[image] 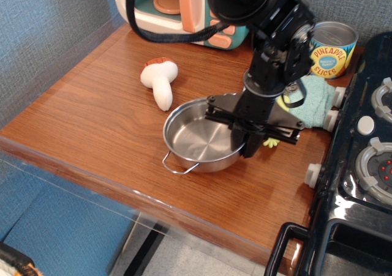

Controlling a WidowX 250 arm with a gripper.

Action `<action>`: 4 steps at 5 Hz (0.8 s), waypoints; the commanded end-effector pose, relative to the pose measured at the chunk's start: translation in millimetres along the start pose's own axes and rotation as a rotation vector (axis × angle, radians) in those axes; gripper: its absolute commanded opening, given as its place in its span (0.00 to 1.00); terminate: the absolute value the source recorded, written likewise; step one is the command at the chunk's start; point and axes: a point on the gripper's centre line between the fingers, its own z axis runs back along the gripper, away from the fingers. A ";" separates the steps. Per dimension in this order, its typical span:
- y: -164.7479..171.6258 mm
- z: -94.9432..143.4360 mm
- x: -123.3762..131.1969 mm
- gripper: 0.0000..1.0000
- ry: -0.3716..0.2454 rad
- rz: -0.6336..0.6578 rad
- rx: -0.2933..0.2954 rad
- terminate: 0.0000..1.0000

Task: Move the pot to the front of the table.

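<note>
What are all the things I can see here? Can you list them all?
pot: one, shiny silver, middle of the table toward the front
mushroom toy: one, white with a brown cap, left of the pot
toy microwave: one, teal, cream and peach, at the back
pineapple can: one, yellow label, back right
cloth: one, light teal, partly hidden behind the arm
toy stove: one, black, right edge
table: one, reddish-brown wood
pincer: one, black, shut on the pot's right rim
</note>
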 end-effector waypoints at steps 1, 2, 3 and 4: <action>27.3 2.3 -14.7 0.00 -0.007 0.047 -0.009 0.00; 28.8 12.9 -14.6 1.00 -0.011 0.050 -0.093 0.00; 29.7 35.3 -8.3 1.00 -0.015 0.083 -0.185 0.00; 29.8 54.3 2.4 1.00 0.014 0.096 -0.257 0.00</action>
